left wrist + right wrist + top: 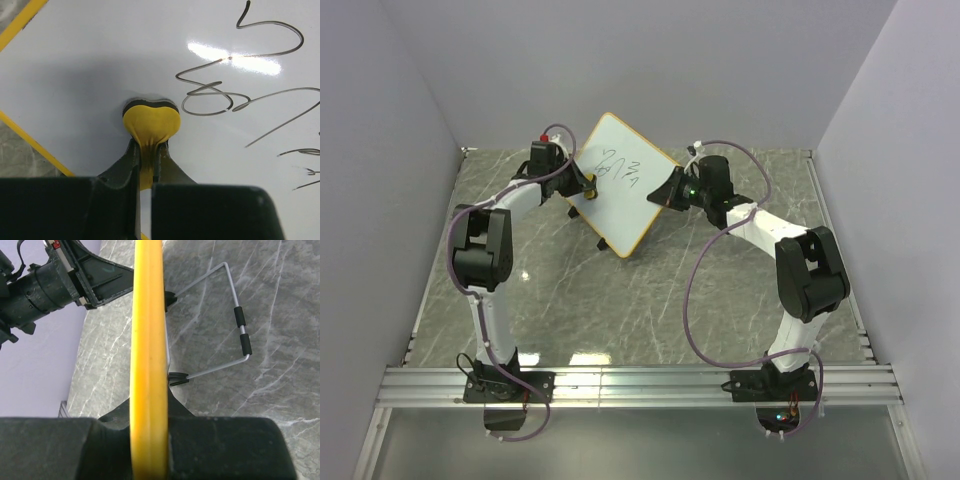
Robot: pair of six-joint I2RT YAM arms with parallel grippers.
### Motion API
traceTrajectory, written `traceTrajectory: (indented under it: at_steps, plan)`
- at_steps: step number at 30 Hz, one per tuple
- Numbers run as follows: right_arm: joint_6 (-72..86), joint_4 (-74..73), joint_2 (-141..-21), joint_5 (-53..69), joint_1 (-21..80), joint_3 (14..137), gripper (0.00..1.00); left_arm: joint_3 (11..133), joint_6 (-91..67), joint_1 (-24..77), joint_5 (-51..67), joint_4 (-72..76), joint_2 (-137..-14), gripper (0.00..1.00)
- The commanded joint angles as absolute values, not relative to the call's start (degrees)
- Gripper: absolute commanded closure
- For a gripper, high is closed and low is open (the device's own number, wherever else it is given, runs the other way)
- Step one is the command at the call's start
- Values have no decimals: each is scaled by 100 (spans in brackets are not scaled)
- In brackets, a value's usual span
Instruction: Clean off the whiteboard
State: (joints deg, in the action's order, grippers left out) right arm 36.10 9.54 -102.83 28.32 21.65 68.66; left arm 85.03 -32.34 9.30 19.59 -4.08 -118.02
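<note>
The whiteboard [616,190] has an orange-yellow frame and black scribbles [623,166]. It is held up off the table, tilted like a diamond. My right gripper [672,189] is shut on its right edge; in the right wrist view the yellow frame [148,355] runs edge-on between my jaws. My left gripper [588,185] is shut on a small yellow-and-black eraser [151,121], squeezed between the fingers and pressed against the white surface [100,60]. The scribbles [235,85] lie to the right of the eraser.
The table top is grey marble [620,300], with lilac walls on three sides. A wire stand [235,325] with black sleeves hangs from the board's back. The left arm's wrist [45,285] shows beyond the board.
</note>
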Motion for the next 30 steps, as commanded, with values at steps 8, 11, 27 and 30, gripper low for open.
traceTrajectory:
  at_steps: [8,11,27,30]
  plan:
    - [2355,-1116,-10529,3419,2558,6680,100,8745,-2707,1686,2038,-1573,-12033,100]
    - [2364,-1081,-10564,3410,2558,6619,100,8947,-2637,2064,2179,-1731,-11874,100]
    - [2400,-1002,-10608,3410,2558,6539,100,10054,-2910,2936,2277,-2126,-11970,100]
    - [2364,-1037,-10565,3410,2575,6521,100,10099,-2900,2585,2259,-2118,-12172,100]
